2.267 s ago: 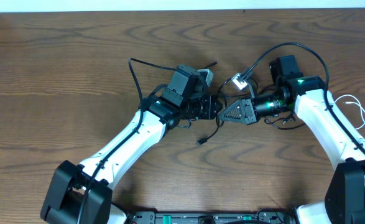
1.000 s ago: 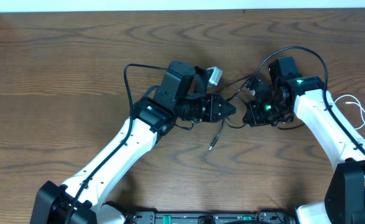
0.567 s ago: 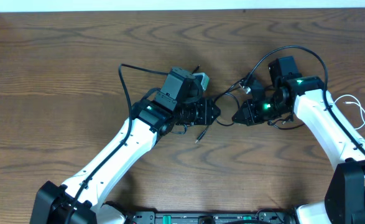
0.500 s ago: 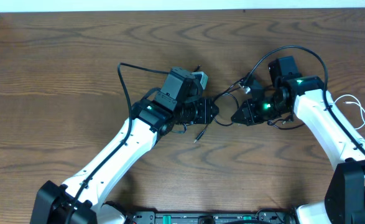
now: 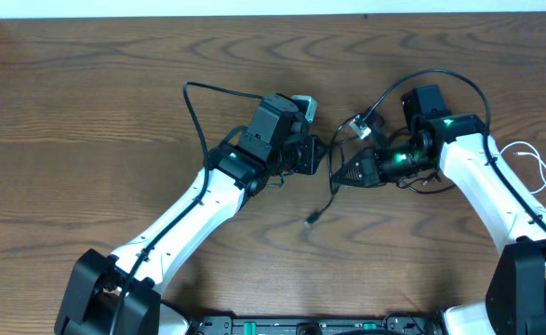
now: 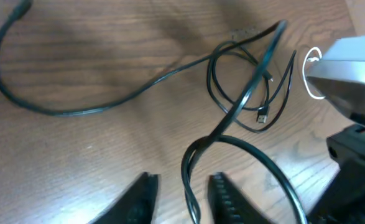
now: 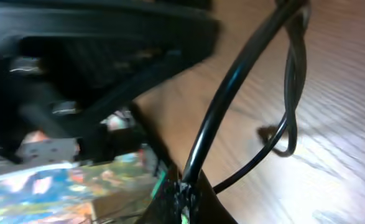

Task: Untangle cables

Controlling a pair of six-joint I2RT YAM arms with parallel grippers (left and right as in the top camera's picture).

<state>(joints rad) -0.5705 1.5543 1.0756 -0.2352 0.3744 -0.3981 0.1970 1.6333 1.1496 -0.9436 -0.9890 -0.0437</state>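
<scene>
1. Overhead: left gripper and right gripper face each other near the middle of the wooden table, with their tips close together.
2. Left gripper, wrist view: the 2 fingers stand apart. A black cable rises through the gap, nearer the right-hand finger. It does not look pinched.
3. Right gripper, wrist view, blurred: the jaws are drawn together into a dark wedge. A black cable enters the wedge at its tip, so it reads as clamped. I cannot tell whether this is the same strand that passes through the left gripper.
4. Overhead: 1 black strand hangs from between the 2 grippers above the table. It ends in a small plug end that dangles in the air below them.
5. Left wrist view: beyond the fingers a coil of thin black cord lies flat on the wood, with a small plug at its lower edge. A long black run curves away from it to the upper left.
6. White cable: it lies in loops at the table's right edge, beside the right arm and well apart from the black ones.
</scene>
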